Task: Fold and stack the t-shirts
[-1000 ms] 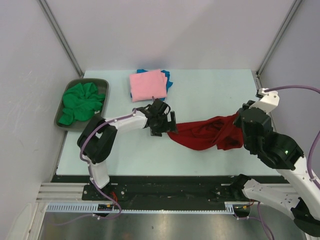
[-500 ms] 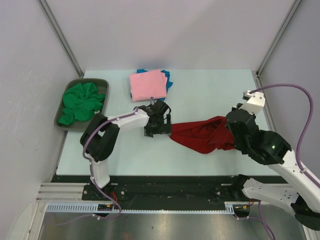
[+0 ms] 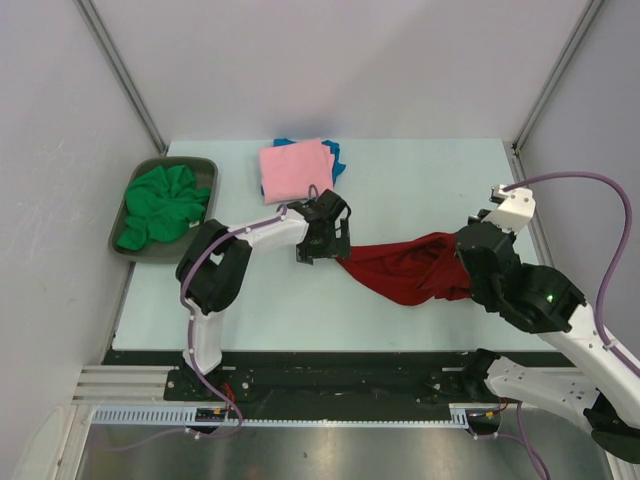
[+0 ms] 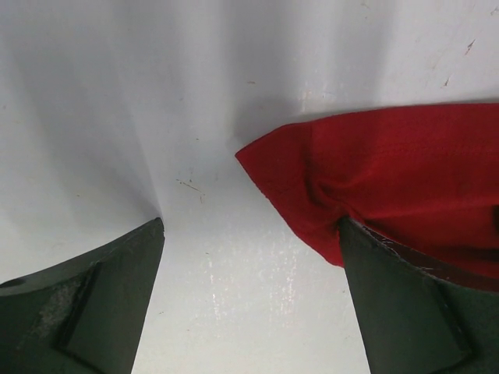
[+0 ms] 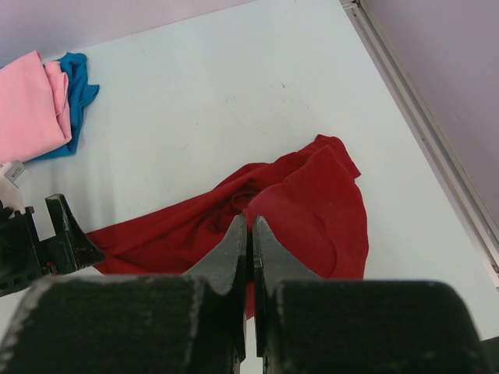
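Laying out the red shirt (image 3: 405,270): left gripper (image 4: 251,234) is hovering, jaws apart, beside its corner; right gripper (image 5: 249,226) is pinching shut, prob. on its fold. Next: regrasping that 1 corner.

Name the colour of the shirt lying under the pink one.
Blue shirt, clearest from the right wrist.

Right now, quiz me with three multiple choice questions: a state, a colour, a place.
1. The left gripper is: A shut on cloth; B shut on nothing; C open.
2. What colour is the shirt under the pink t-shirt? A blue; B red; C green.
3. Where is the green t-shirt? A on the pink t-shirt; B in the grey tray; C in the left gripper.
Answers: 1 C, its fingers stand wide apart. 2 A, the blue t-shirt sticks out beyond it. 3 B, it lies bunched inside the tray.
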You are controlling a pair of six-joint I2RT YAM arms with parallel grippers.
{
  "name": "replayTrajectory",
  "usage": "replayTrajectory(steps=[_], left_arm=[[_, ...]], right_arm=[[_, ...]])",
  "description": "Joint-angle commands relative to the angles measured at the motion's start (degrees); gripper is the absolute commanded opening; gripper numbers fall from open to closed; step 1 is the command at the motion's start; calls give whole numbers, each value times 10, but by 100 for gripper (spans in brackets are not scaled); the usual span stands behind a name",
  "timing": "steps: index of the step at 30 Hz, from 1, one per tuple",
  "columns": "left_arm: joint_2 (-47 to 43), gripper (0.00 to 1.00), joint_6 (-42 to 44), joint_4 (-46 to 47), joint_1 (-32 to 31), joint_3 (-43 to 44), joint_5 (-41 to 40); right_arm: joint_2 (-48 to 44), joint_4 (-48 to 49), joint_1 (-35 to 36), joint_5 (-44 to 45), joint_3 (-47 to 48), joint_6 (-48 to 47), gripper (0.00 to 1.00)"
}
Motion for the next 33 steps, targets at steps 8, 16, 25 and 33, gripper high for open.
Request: replayTrajectory(steps=[8, 16, 25, 33], left_arm=[[59, 65, -11, 17, 1, 45, 23], [113, 38, -19, 14, 2, 106, 37], [49, 0, -25, 30, 1, 67, 17], [-263, 0, 7, 59, 5, -58, -2]], right_arm=[[-5, 6, 4, 24, -7, 16, 0], [-19, -4, 4, 34, -7, 13, 0], [-8, 20, 5, 32, -7, -4, 0], [-75, 263, 20, -94, 21, -216, 0]])
